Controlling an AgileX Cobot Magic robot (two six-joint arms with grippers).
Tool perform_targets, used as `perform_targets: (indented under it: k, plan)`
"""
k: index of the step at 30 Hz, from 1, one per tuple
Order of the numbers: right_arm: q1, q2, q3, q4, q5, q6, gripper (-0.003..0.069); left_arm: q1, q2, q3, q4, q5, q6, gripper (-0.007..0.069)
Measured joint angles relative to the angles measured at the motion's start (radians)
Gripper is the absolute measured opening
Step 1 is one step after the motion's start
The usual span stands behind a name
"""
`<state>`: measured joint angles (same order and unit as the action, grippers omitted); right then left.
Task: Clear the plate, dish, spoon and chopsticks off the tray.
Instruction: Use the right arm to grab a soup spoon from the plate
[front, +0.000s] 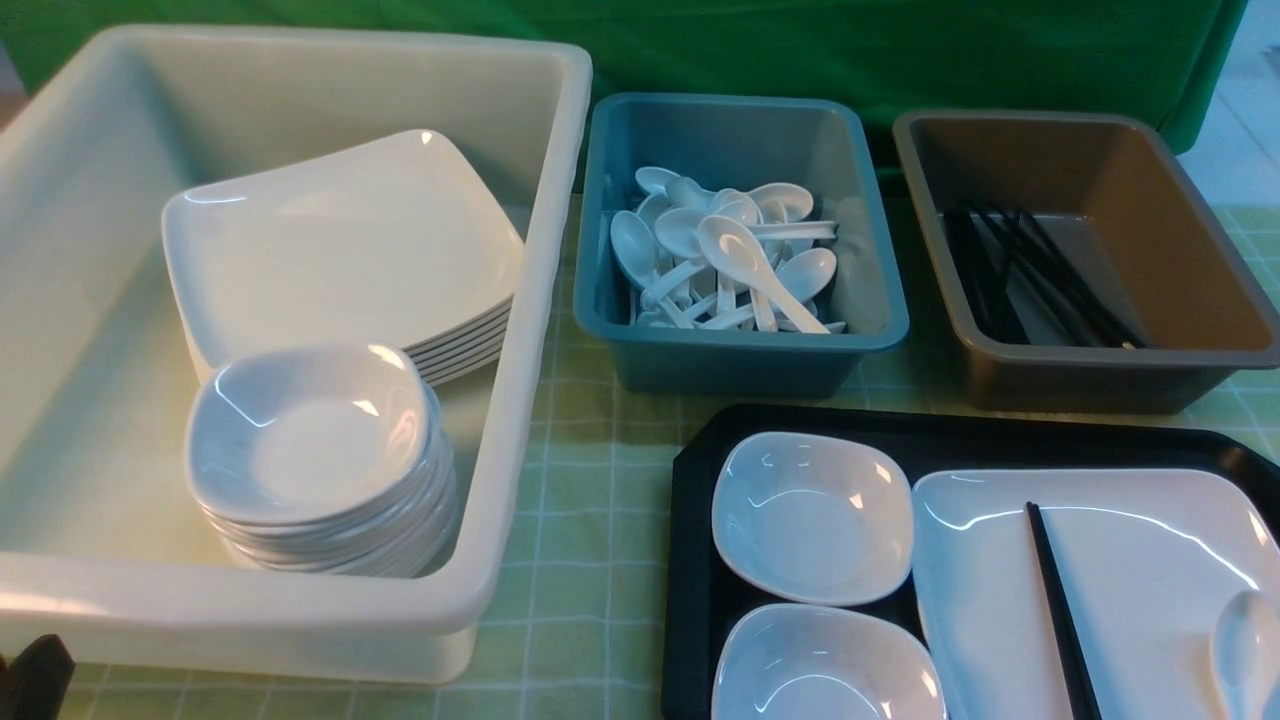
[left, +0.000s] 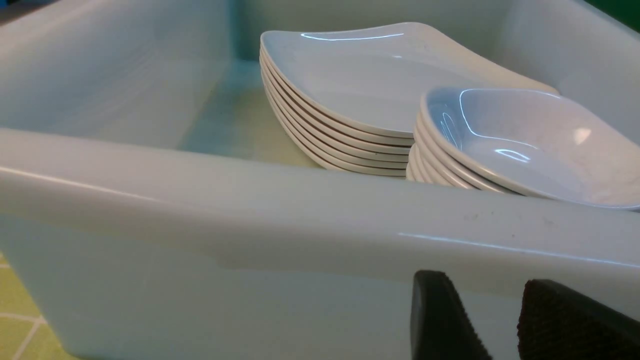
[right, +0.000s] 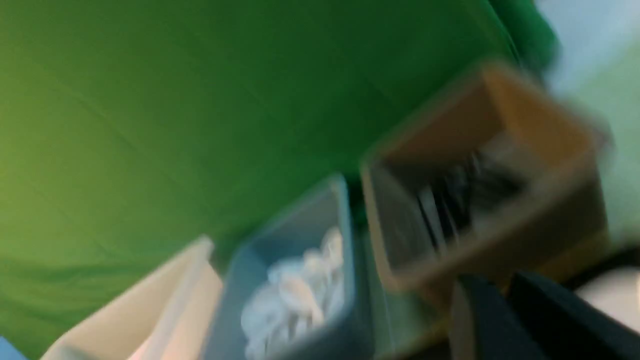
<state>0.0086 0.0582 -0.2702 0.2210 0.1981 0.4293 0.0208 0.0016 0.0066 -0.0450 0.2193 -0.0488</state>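
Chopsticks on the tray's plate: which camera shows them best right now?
The front view: the chopsticks lie sharp and black across the plate on the tray. The left wrist view faces the white tub and misses them. The right wrist view is blurred and does not show them.

Leftmost, large tub (front: 545, 300) holding plate stack (front: 340, 240) behind bowl stack (front: 310, 440); rightward, spoon tub (front: 600, 200), chopstick tub (front: 1200, 230); nearer, tray (front: 690, 560): bowls (front: 812, 518) left of plate (front: 1150, 560), chopsticks (front: 1060, 610) and spoon (front: 1245, 650) atop.
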Motion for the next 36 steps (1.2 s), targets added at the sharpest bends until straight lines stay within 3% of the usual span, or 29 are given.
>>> perform_targets:
  k: [1,3,6,8,11,13,17,20,22,29,36]
  plan:
    - [0.0,0.068,-0.101,-0.107,0.058,-0.028,0.0022,0.001,0.0,0.0,0.0,0.0,0.0,0.0225]
    - [0.0,0.135,-0.177,-0.174,0.135,-0.035,0.0017,0.001,0.0,0.0,0.0,0.0,0.0,0.0225]
    - [0.0,0.356,-0.347,-0.345,0.447,-0.054,0.0014,0.001,0.0,0.0,0.004,0.0,0.001,0.0225]
    - [0.0,0.504,-0.403,-0.37,0.629,-0.078,0.0015,0.001,0.0,0.0,0.005,0.0,0.001,0.0225]
    - [0.0,0.728,-0.408,-0.319,0.754,-0.157,0.0039,0.001,0.0,0.0,0.006,0.0,0.0,0.0225]
    - [0.0,0.791,-0.401,-0.286,0.757,-0.196,0.0056,0.001,0.0,0.0,0.007,0.0,0.0,0.0225]
    - [0.0,1.037,-0.386,-0.177,0.752,-0.269,0.0197,0.001,0.0,0.0,0.007,0.0,0.0,0.0225]
    - [0.0,1.178,-0.385,-0.163,0.692,-0.295,0.0356,0.001,0.0,0.0,0.007,0.0,0.0,0.0225]
    - [0.0,1.228,-0.385,-0.162,0.669,-0.301,0.0395,0.001,0.0,0.0,0.007,0.0,0.0,0.0225]
    - [0.0,1.384,-0.385,-0.161,0.604,-0.316,0.0426,0.001,0.0,0.0,0.007,0.0,0.0,0.0225]
    - [0.0,1.449,-0.391,-0.166,0.588,-0.317,0.0409,0.001,0.0,0.0,0.009,0.0,0.0,0.0225]
